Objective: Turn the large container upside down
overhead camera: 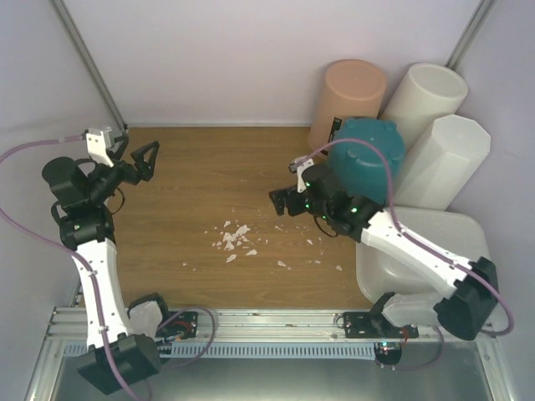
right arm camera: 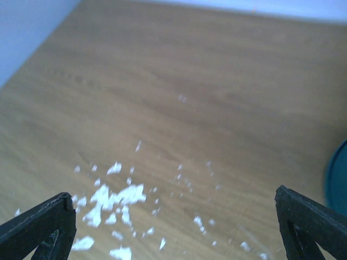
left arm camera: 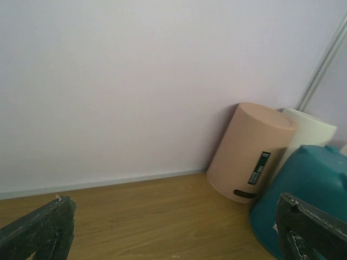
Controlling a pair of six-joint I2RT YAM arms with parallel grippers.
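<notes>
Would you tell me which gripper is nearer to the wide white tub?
Right. The right gripper hangs somewhat left of the tub; the left gripper is far beyond it, by the left wall.

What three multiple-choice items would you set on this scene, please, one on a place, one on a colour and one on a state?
1. Where on the table does the large container stand?
A. Far left corner
B. Near right corner
C. Centre

2. What colour is the bin just behind the right gripper?
A. White
B. Peach
C. Teal

3. How is the left gripper?
A. Open, holding nothing
B. Shut on the large container
C. Shut on a tall bin

Answers:
1 B: the top view shows the wide white tub at the lower right, partly under the right arm.
2 C: the teal container sits directly behind that gripper.
3 A: the left wrist view shows its fingers wide apart with nothing held between them.
</notes>
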